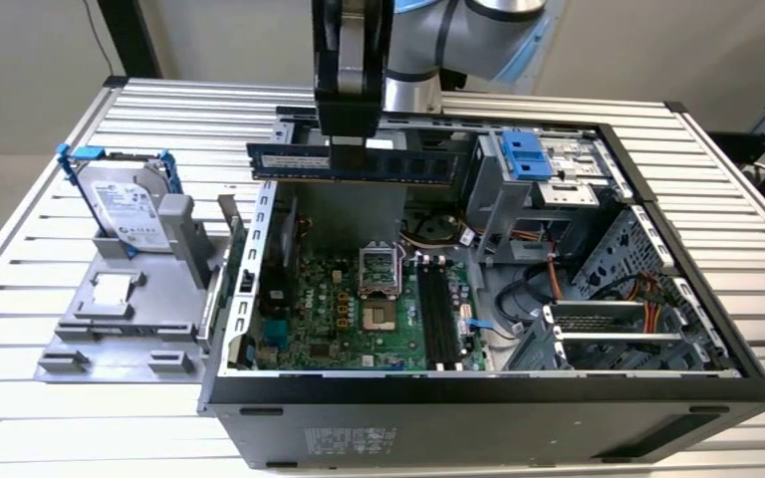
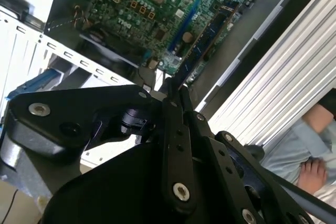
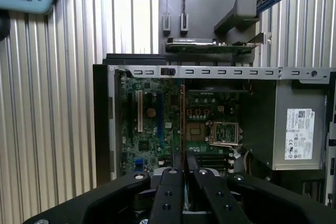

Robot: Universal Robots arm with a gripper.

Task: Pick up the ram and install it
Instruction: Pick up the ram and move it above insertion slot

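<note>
Currently the jaws are clenched on the ram [image 1: 354, 161] at mid-length, holding it aloft over the far side of the case [image 1: 489, 418]. Its long axis runs across the exterior view, crosswise to the slots [image 1: 438, 314], which lie below, nearer the camera.

Case [image 1: 489, 393] open on top: the motherboard [image 1: 343, 319] is reachable from above. The gripper [image 1: 350, 147] hangs over the far end, clamping the ram [image 1: 409, 164] crosswise. The black memory slots [image 1: 438, 314] lie uncovered. CPU socket [image 1: 380, 274] close on the exterior view's left; drive cage [image 1: 536, 164] and cables [image 1: 549, 284] crowd the right. Hard drive [image 1: 124, 204] stands upright outside, beside the left wall.
</note>
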